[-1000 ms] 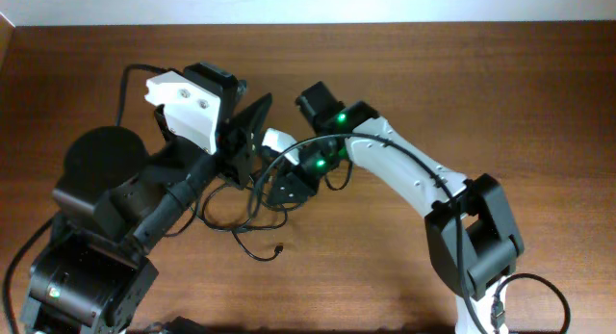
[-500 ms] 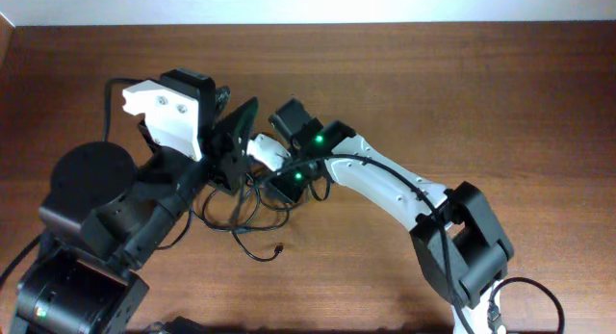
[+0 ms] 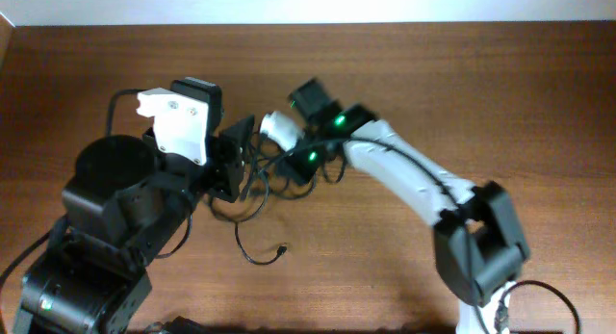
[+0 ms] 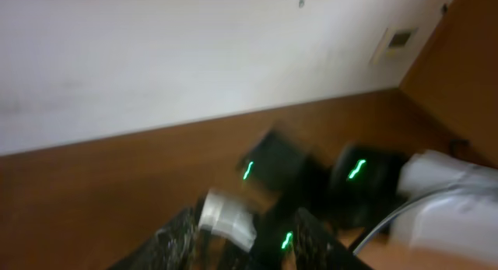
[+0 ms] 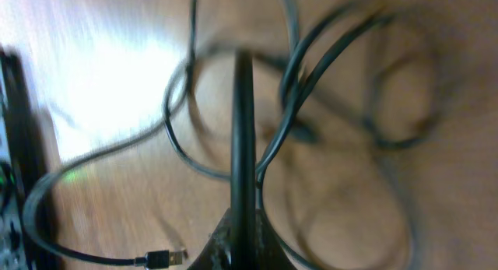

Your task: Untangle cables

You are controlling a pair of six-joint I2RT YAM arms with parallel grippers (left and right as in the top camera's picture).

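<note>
The cables (image 3: 258,185) are thin black cords bunched in loose loops on the wooden table between my two arms. One strand trails toward the front and ends in a small plug (image 3: 281,249). My left gripper (image 3: 239,153) hangs at the left side of the bunch; in the blurred left wrist view its fingers (image 4: 245,247) stand apart. My right gripper (image 3: 289,168) is at the right side of the bunch. In the right wrist view its fingers (image 5: 241,235) are shut on one taut cable strand (image 5: 242,130), with loops (image 5: 327,75) and the plug (image 5: 159,258) below.
The wooden table (image 3: 481,84) runs to a pale wall at the far edge. The right arm's white link (image 3: 404,175) crosses the table's middle. The left arm's bulky black base (image 3: 96,228) fills the front left. A thicker robot cable (image 3: 539,295) loops at the front right.
Both wrists have shifted over the bunch. The right gripper has moved back and closed on its strand. The plug end has stayed put.
</note>
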